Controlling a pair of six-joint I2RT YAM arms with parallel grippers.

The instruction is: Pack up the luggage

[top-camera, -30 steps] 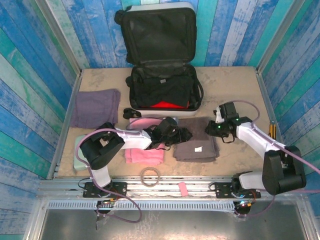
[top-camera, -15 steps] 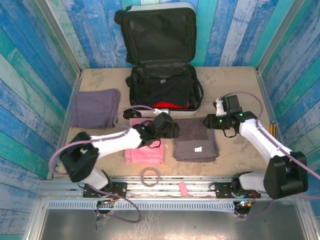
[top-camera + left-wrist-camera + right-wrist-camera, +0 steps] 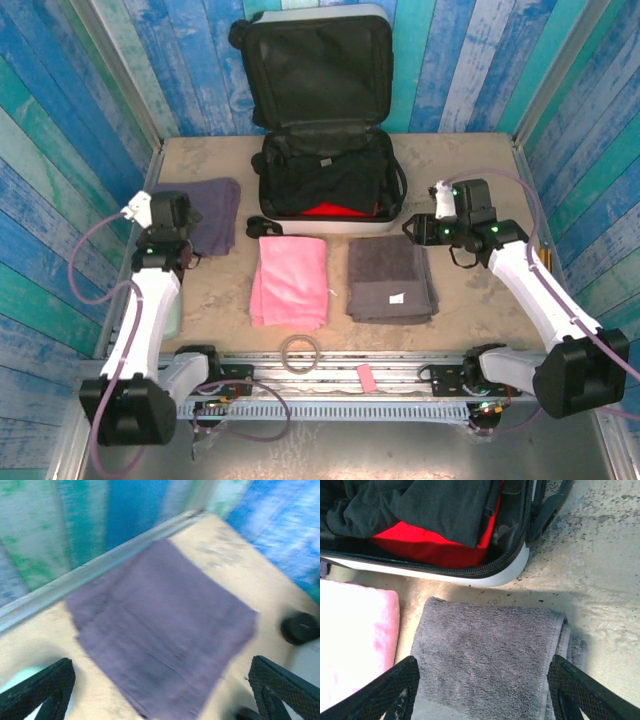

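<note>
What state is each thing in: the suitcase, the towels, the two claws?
luggage: open, lid up, clothes inside.
purple towel: folded, not packed.
pink towel: folded, not packed.
grey towel: folded, not packed.
left claw: open, empty, above purple towel.
right claw: open, empty, above grey towel.

Blue-teal plank walls [image 3: 60, 150]; sandy tabletop [image 3: 470, 160]; metal front rail [image 3: 340, 388].

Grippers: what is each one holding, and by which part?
Nothing is held. The left gripper is open over the purple towel, the right gripper open by the grey towel.
</note>
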